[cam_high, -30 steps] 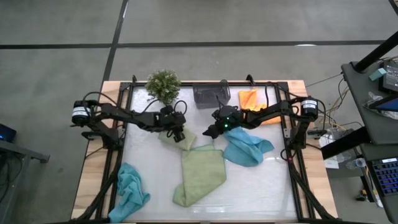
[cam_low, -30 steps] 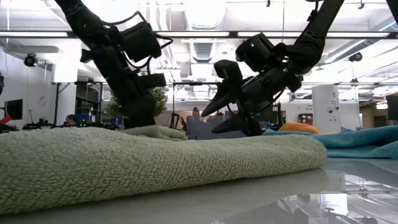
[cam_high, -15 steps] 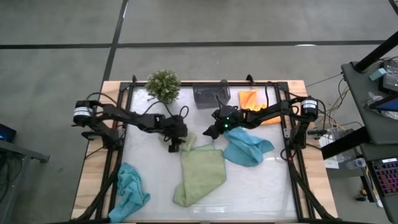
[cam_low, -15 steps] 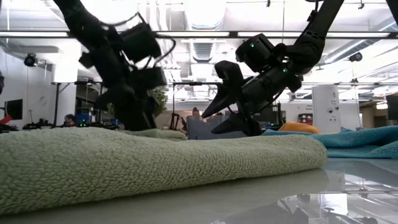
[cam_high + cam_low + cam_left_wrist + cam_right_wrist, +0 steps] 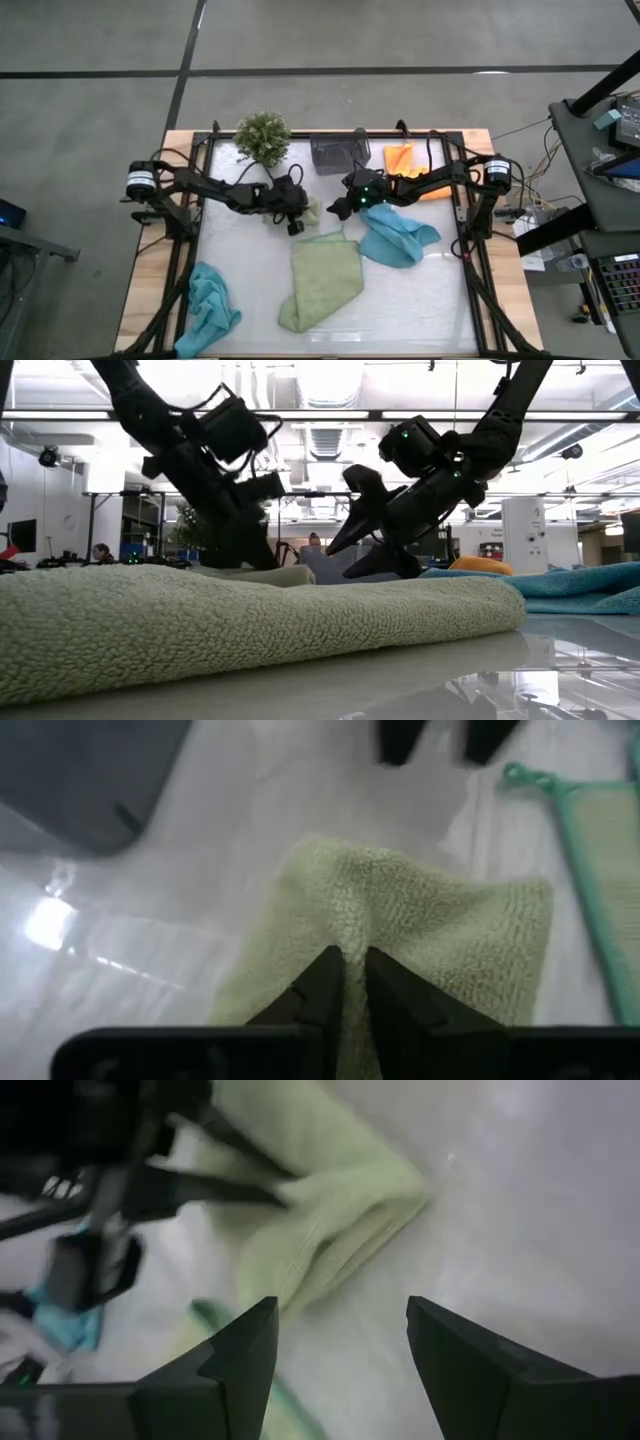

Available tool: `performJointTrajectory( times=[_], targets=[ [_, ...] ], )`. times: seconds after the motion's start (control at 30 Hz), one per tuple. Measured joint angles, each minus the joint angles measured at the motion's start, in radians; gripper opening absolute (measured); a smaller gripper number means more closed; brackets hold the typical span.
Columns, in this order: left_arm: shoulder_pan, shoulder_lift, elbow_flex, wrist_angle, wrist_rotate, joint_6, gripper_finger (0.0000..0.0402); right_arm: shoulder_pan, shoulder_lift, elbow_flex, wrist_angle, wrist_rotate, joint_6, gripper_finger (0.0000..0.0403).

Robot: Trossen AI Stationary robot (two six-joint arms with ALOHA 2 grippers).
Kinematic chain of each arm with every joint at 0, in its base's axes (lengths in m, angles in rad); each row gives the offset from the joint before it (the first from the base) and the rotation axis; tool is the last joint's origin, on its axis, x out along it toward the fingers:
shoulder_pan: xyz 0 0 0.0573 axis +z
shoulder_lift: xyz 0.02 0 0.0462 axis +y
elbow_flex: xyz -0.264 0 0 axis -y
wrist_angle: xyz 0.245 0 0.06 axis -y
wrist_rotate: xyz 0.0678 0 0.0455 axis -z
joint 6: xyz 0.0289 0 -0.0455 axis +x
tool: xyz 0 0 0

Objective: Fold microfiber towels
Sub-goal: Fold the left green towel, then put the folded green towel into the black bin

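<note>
My left gripper (image 5: 345, 982) is pinched together on a ridge of the small light green towel (image 5: 308, 211), which sits at the bench's (image 5: 420, 310) far middle, just beyond the larger green towel (image 5: 322, 280). My right gripper (image 5: 340, 209) hovers just right of it, fingers apart. I judge the pinch thin: it may slip free on lifting, or catch only one layer, so the fold comes out crooked.
</note>
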Motion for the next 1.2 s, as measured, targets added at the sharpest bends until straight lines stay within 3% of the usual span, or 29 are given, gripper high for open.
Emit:
performJointTrajectory(
  times=[0.13, 0.47, 0.83, 1.2],
  targets=[
    [0.000, -0.077, -0.001, -0.062, 0.001, 0.034, 0.0017, 0.000, 0.009, 0.025, -0.003, 0.045, -0.006, 0.0212],
    [0.000, -0.262, -0.033, -0.316, 0.005, 0.109, 0.0015, 0.009, 0.053, 0.111, -0.021, 0.045, -0.043, 0.0212],
    [0.000, -0.239, -0.105, -0.131, 0.018, 0.099, 0.0019, 0.010, 0.053, 0.151, -0.123, 0.045, -0.070, 0.0212],
    [0.000, -0.237, -0.105, -0.112, 0.019, 0.076, 0.0126, 0.010, 0.051, 0.150, -0.156, 0.045, -0.080, 0.0212]
  ],
)
